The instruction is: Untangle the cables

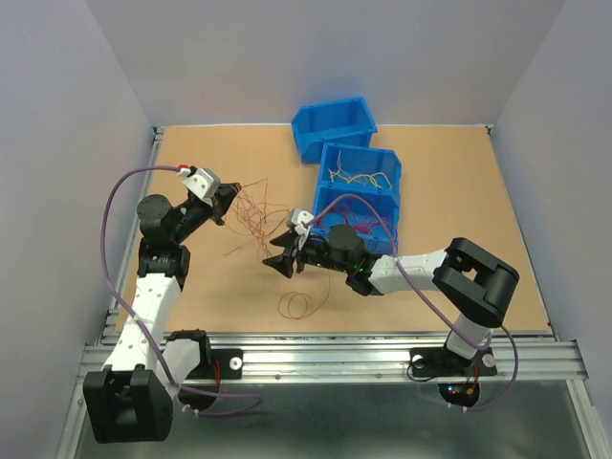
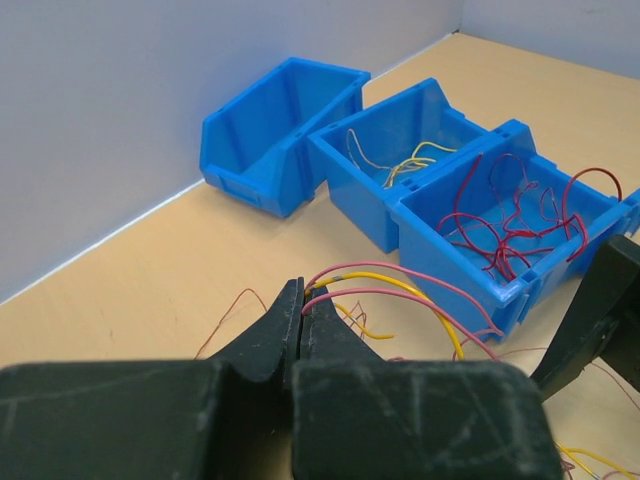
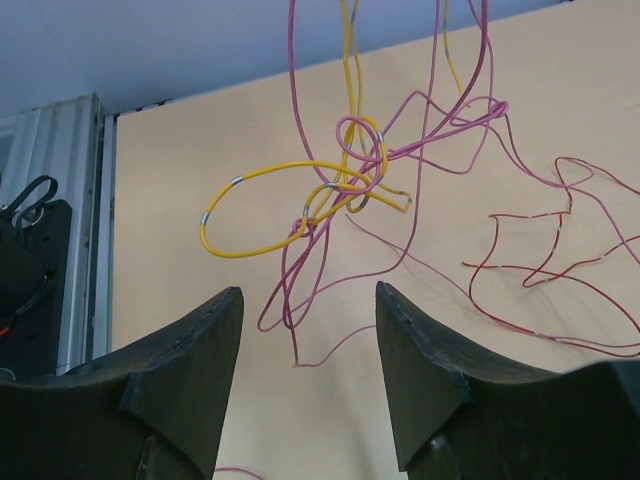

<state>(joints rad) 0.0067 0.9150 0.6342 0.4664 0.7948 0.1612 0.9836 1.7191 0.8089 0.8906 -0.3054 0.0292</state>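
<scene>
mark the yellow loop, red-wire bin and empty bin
yellow loop (image 3: 240, 253), right wrist view, lower curve
red-wire bin (image 2: 440, 250), left wrist view, near wall
empty bin (image 2: 255, 150), left wrist view, outer side

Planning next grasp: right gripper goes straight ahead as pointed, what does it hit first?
Likely the knotted yellow and pink cables hanging ahead of the right gripper, in line with its open jaws; depth unclear.
</scene>
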